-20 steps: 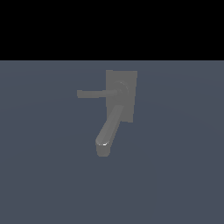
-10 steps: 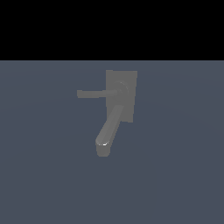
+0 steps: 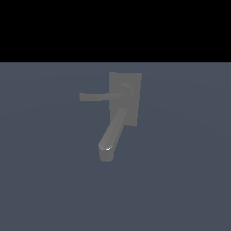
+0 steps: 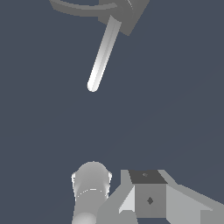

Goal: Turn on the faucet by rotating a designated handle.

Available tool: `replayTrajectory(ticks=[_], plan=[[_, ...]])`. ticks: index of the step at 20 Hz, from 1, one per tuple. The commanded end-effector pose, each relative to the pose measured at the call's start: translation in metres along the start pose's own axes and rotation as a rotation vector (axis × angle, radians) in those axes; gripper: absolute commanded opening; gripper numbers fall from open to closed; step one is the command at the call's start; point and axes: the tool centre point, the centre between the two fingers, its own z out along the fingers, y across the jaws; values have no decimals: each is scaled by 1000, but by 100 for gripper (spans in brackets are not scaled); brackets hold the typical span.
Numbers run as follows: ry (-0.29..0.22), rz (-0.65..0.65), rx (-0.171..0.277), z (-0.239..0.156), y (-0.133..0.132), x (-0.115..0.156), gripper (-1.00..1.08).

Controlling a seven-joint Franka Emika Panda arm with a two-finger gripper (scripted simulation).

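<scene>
In the exterior view the matte grey faucet [image 3: 125,97] stands on the floor with its flat back plate upright. Its thick rounded spout [image 3: 110,135] slopes down toward the camera. The thin handle [image 3: 97,96] runs level from its round hub toward the exterior view's left. No arm shows in that view. The wrist view sees the faucet [image 4: 129,13] from a distance, with the pale spout [image 4: 103,54] and part of the handle [image 4: 74,6] cut by the picture's edge. Grey gripper parts [image 4: 148,197] show at the border, far from the faucet; I cannot make out the fingers.
A flat blue-grey floor [image 3: 180,180] surrounds the faucet, with black background above it. A grey cylindrical part of the arm [image 4: 91,188] sits beside the gripper parts in the wrist view.
</scene>
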Motion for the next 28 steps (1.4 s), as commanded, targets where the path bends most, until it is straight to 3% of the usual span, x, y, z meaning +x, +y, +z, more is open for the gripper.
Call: replayTrajectory(ticks=[1, 15, 28], plan=[[-20, -19, -55, 7, 8, 7, -100], [-123, -170, -401, 42, 46, 56, -100], [-190, -363, -730, 64, 64, 111, -100]])
